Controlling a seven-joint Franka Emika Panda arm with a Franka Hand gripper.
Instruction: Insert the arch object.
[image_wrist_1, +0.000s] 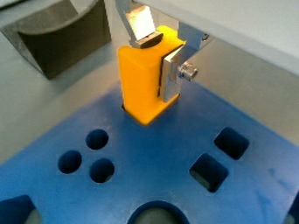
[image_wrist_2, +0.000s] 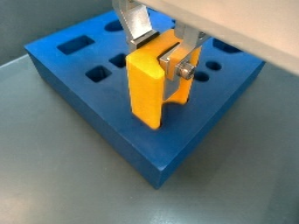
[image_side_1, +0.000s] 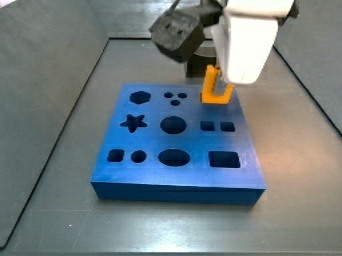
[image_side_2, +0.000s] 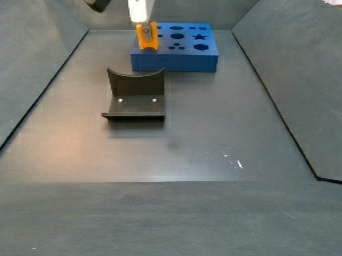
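Observation:
My gripper (image_wrist_1: 162, 57) is shut on an orange block (image_wrist_1: 146, 83) and holds it upright. A wrist view shows a notch cut into one side of the orange block (image_wrist_2: 146, 87), under a finger. Its lower end is at the top face of the blue board (image_wrist_1: 152, 153), near a corner. I cannot tell whether it rests on the board or sits in a hole. In a side view the block (image_side_1: 215, 88) stands at the board's (image_side_1: 174, 188) far right edge under the gripper (image_side_1: 221, 75). No dark olive-grey arch block shows.
The blue board (image_wrist_2: 70, 66) has several shaped holes: round, square, star. The dark fixture (image_side_2: 134, 95) stands on the grey floor near the board (image_side_2: 201, 62), also in a wrist view (image_wrist_1: 59, 39). Dark walls enclose the floor.

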